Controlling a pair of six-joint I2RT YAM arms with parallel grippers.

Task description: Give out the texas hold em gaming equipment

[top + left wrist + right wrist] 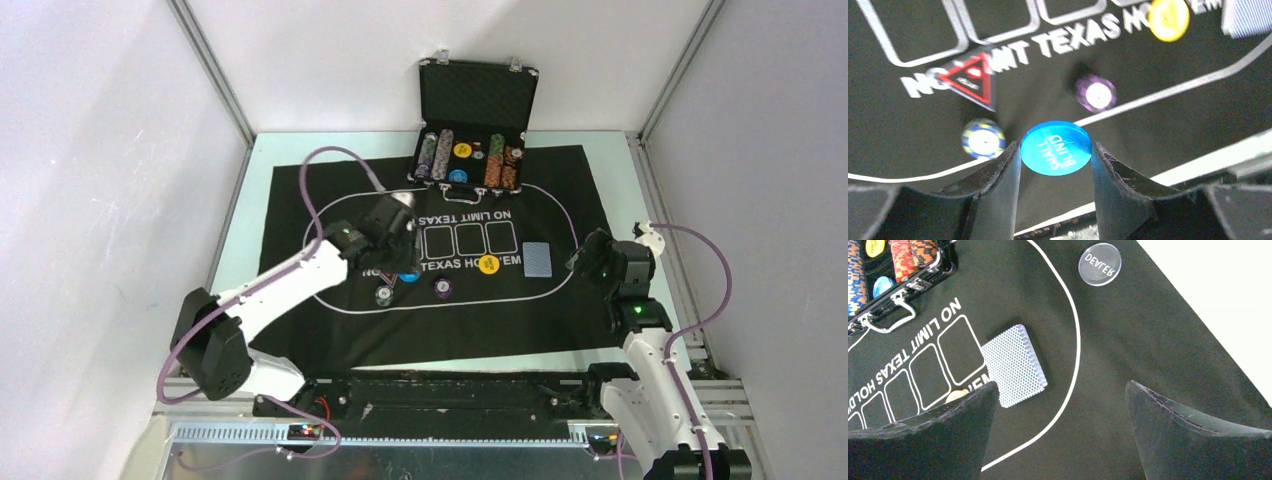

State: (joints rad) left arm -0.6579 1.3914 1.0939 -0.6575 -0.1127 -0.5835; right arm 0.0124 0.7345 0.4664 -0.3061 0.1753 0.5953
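My left gripper (1055,144) is shut on a blue round button marked SMALL BLIND (1056,148), one finger on each edge, just above the black felt mat (1158,130). In the top view it (400,258) hangs over the mat's left part. On the mat lie a blue and yellow chip (983,139), a purple chip (1095,93), a yellow button (1168,19) and a blue-backed card deck (1014,365). My right gripper (1061,383) is open and empty above the mat's right end, near a clear DEALER button (1099,264).
The open black case (470,95) stands at the mat's far edge with rows of chips (437,155) in it. A red and black triangle (970,77) lies on the mat's lettering. Bare pale table (1218,305) lies right of the mat.
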